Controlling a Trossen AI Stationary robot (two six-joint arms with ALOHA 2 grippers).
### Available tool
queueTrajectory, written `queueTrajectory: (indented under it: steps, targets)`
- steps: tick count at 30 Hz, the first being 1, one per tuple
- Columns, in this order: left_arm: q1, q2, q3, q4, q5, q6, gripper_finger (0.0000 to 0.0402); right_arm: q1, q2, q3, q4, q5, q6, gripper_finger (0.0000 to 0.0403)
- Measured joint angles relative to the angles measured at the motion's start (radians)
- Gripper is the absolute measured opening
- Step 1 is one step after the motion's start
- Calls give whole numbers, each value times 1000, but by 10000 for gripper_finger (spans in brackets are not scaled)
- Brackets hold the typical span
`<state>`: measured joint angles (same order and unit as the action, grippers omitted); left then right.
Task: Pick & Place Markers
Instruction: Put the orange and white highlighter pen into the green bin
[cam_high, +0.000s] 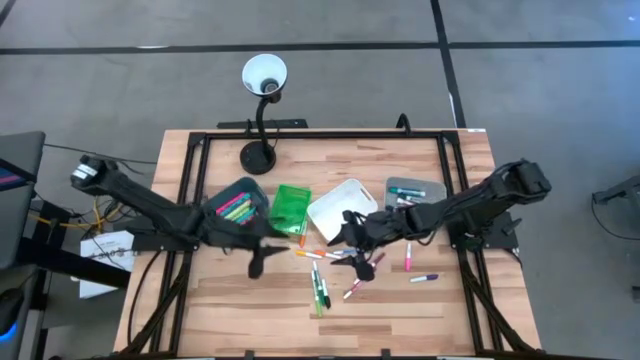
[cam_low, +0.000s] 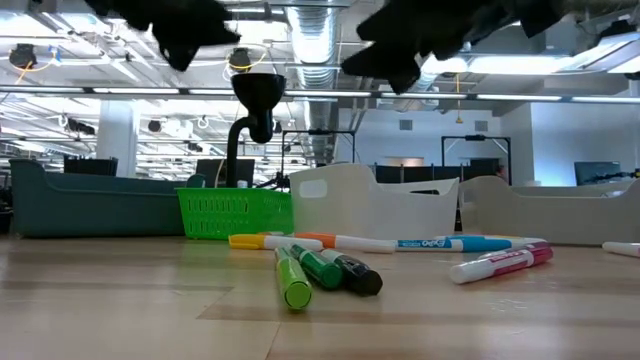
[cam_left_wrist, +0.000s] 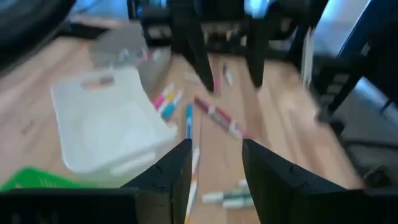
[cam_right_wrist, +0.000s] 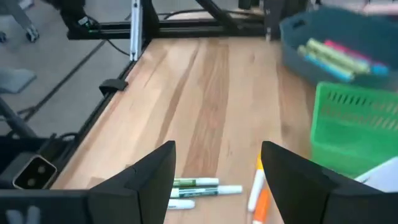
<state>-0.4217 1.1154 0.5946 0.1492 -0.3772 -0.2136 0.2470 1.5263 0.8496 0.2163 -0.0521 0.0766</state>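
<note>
Both end effectors (cam_left_wrist: 214, 168) (cam_right_wrist: 217, 174) open, empty, above markers (cam_low: 320, 268); 4 bins (cam_high: 335, 210).

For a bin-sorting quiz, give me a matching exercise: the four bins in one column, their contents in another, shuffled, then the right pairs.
Bins:
1. dark teal bin
2. green basket
3. white bin
4. grey bin

Contents:
A. nothing visible inside
B. a bunch of yellow-green and pink markers
C. a few markers, one with a blue cap
D. nothing visible within the green mesh

Pairs: 1-B, 2-D, 3-A, 4-C
</note>
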Motion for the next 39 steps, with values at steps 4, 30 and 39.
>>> queueTrajectory:
  steps: [4, 30, 39]
  targets:
    - [-30, 142, -3, 61, -61, 1, 150, 4, 4, 0, -64, 0, 77, 230]
    - [21, 543, 11, 283, -63, -24, 158, 28, 361, 152, -285, 133, 159, 201]
    - [22, 542, 8, 284, -60, -38, 158, 14, 412, 200, -320, 216, 152, 185]
